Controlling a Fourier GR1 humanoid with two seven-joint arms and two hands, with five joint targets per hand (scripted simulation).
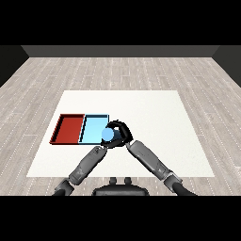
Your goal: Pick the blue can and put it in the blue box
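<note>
The blue can point(108, 135) sits in my right hand point(119, 133), fingers curled round it, at the near right corner of the blue tray point(93, 126); the red tray point(68, 128) adjoins it; my left hand's state I cannot tell; white surface point(155, 127) beneath.

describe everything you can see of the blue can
The blue can shows as a small light blue round shape, plain, with no label visible. The right hand curls round it, black fingers hiding its right side and most of its body. It sits at the blue tray's lower right corner, overlapping the rim. Whether it is lifted or resting cannot be told.
</note>
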